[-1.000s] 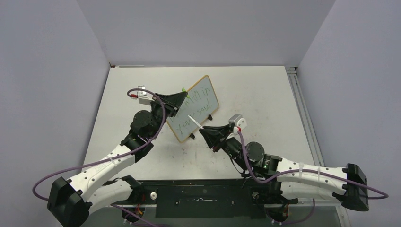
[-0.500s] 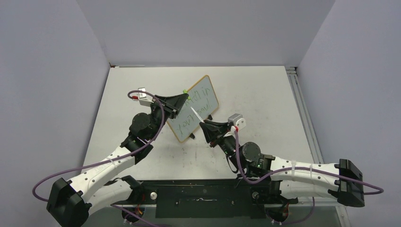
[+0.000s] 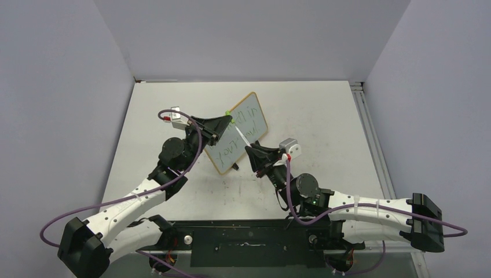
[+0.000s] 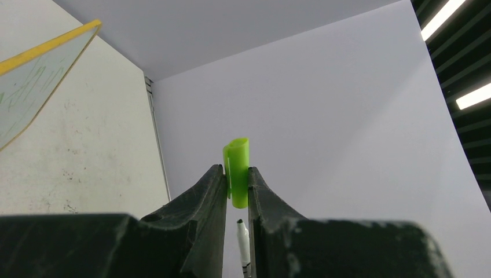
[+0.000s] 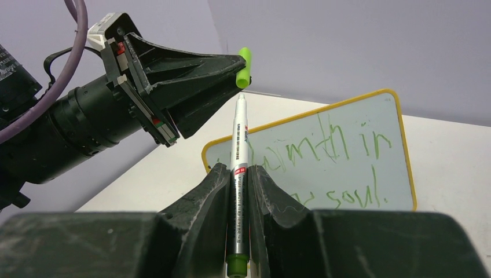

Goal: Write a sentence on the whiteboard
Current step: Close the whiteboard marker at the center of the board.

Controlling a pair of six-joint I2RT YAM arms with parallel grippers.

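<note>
The whiteboard [image 3: 250,124] with a yellowish frame stands tilted at the table's middle; it also shows in the right wrist view [image 5: 347,168] and the left wrist view [image 4: 35,87]. The sentence [image 5: 341,156] is in green, in two lines. My right gripper [image 5: 238,174] is shut on a white marker [image 5: 239,150] with its tip pointing up at the green cap [image 5: 244,68]. My left gripper [image 4: 236,174] is shut on that green cap [image 4: 237,171], held in front of the board's upper left. The marker tip [image 4: 242,231] sits just below the cap.
The white table [image 3: 312,116] carries faint scuff marks. Grey walls close it in at the back and sides. A metal rail [image 3: 370,145] runs along the right edge. A dark base plate [image 3: 249,246] lies at the near edge.
My right gripper has moved up and toward the back with the marker, bringing its tip close under the green cap. The left gripper has held nearly still.
</note>
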